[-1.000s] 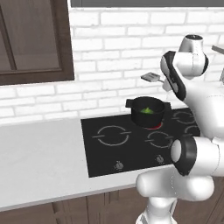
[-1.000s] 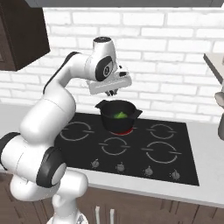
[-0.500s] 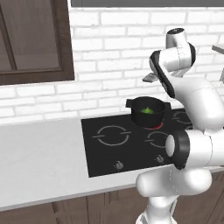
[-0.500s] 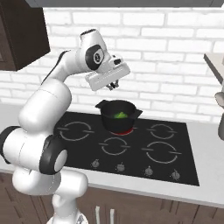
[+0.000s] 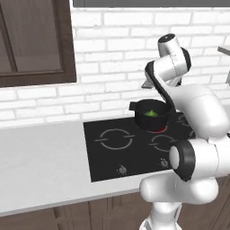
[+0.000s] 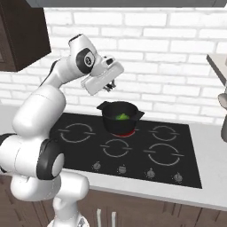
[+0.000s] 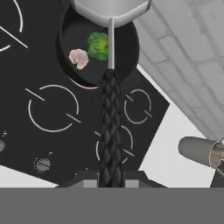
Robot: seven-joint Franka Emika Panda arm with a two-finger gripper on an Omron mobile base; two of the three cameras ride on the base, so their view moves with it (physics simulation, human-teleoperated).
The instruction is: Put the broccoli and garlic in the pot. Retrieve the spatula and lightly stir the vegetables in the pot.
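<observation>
Arm and hand have swung up and back from just over the pot within the last second, so my gripper (image 6: 109,86) now hangs higher, above the pot and towards the brick wall. I judge this as lining up the stir, not the stir itself.

Black hob (image 6: 186,133) is set into the pale worktop. The pot (image 6: 119,116) sits on a red-glowing burner at the hob's back edge, near its middle.

My jaws are pressed together on the spatula (image 7: 110,109), pinching its dark twisted handle. Its long axis runs straight out from my hand, and its flat pale head points at the pot, held above it and not yet inside.

Both vegetables already lie on the pot's floor, the broccoli (image 7: 98,44) just beside the garlic (image 7: 78,57).
</observation>
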